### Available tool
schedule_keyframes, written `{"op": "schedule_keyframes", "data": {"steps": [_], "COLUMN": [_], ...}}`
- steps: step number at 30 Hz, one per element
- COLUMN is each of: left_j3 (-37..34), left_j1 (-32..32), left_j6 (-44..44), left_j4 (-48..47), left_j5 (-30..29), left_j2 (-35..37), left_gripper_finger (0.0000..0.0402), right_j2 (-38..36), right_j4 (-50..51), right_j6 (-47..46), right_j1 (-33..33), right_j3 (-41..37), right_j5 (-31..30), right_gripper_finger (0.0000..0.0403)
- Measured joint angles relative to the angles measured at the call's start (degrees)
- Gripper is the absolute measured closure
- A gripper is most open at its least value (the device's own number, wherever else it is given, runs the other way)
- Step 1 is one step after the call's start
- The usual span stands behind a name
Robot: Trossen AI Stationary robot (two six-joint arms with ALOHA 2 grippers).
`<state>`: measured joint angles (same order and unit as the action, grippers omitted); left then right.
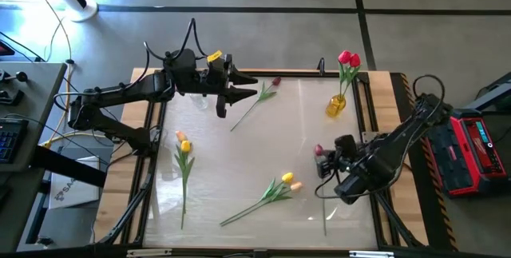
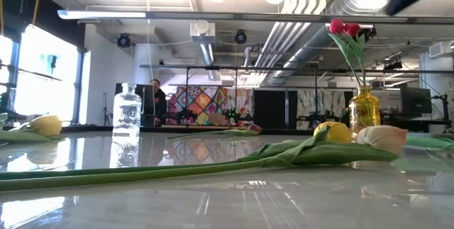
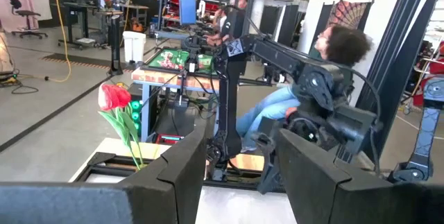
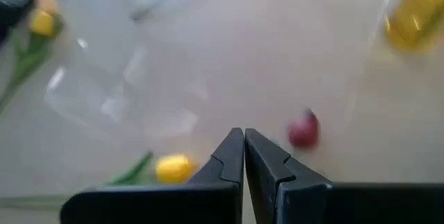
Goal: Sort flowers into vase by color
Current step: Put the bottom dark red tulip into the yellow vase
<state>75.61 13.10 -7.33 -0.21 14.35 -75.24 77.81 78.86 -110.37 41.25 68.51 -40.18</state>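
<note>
Dark maroon tulip [image 1: 318, 151] lies just beside my right gripper [image 1: 325, 164], near the yellow glass vase [image 1: 336, 105]; with fingers pressed together, I risk nudging it away.

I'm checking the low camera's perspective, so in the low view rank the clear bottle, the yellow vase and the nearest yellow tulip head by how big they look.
1. Clear bottle, tallest in the frame.
2. Yellow vase, somewhat shorter.
3. Nearest yellow tulip head, smallest.
The tulip lies nearer the camera, so its look overstates it; bottle versus vase is close.
</note>
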Motion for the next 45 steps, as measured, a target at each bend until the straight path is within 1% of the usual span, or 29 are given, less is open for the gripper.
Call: {"op": "schedule_keyframes", "data": {"steps": [3, 4, 6, 8, 10, 14, 16, 17, 19, 21, 23, 27, 34, 38, 41, 45], "left_j3": [0.0, 0.0, 0.0, 0.0, 0.0, 0.0, 0.0, 0.0, 0.0, 0.0, 0.0, 0.0, 0.0, 0.0, 0.0, 0.0], "left_j1": [0.0, 0.0, 0.0, 0.0, 0.0, 0.0, 0.0, 0.0, 0.0, 0.0, 0.0, 0.0, 0.0, 0.0, 0.0, 0.0], "left_j6": [0.0, 0.0, 0.0, 0.0, 0.0, 0.0, 0.0, 0.0, 0.0, 0.0, 0.0, 0.0, 0.0, 0.0, 0.0, 0.0], "left_j4": [0.0, 0.0, 0.0, 0.0, 0.0, 0.0, 0.0, 0.0, 0.0, 0.0, 0.0, 0.0, 0.0, 0.0, 0.0, 0.0], "left_j5": [0.0, 0.0, 0.0, 0.0, 0.0, 0.0, 0.0, 0.0, 0.0, 0.0, 0.0, 0.0, 0.0, 0.0, 0.0, 0.0], "left_j2": [0.0, 0.0, 0.0, 0.0, 0.0, 0.0, 0.0, 0.0, 0.0, 0.0, 0.0, 0.0, 0.0, 0.0, 0.0, 0.0], "left_gripper_finger": [0.0238, 0.0238, 0.0238, 0.0238, 0.0238, 0.0238, 0.0238, 0.0238, 0.0238, 0.0238, 0.0238, 0.0238, 0.0238, 0.0238, 0.0238, 0.0238], "right_j2": [-1.5, -1.5, -1.2, -1.2, -1.3, -1.3, -1.3, -1.3, -1.3, -1.3, -1.3, -1.3, -1.3, -1.3, -1.3, -1.3], "right_j4": [3.3, 5.1, 7.3, 6.2, 1.2, -15.7, -23.0, -24.9, -25.1, -25.4, -27.1, -35.2, -37.0, -37.1, -38.6, -45.3], "right_j6": [-6.0, -8.3, -9.8, -10.2, -9.3, -3.7, -1.5, -0.6, -0.2, 1.4, 4.3, 9.7, 12.3, 13.2, 13.4, 15.2], "right_j1": [-1.2, -1.4, -1.8, -2.9, -4.4, -9.2, -11.8, -13.2, -15.6, -17.9, -19.8, -21.5, -22.4, -23.8, -23.9, -24.4], "right_j3": [0.0, 0.0, -0.4, -2.5, -6.0, -15.2, -19.6, -21.2, -23.6, -25.8, -27.6, -29.2, -28.9, -30.8, -32.1, -34.9], "right_j5": [11.8, 14.7, 18.1, 20.2, 22.1, 27.3, 27.7, 28.1, 28.2, 28.3, 29.4, 29.8, 28.0, 30.9, 31.6, 34.0], "right_gripper_finger": [0.0403, 0.0403, 0.0402, 0.0397, 0.0381, 0.0330, 0.0305, 0.0294, 0.0280, 0.0274, 0.0274, 0.0280, 0.0286, 0.0286, 0.0286, 0.0289]}}
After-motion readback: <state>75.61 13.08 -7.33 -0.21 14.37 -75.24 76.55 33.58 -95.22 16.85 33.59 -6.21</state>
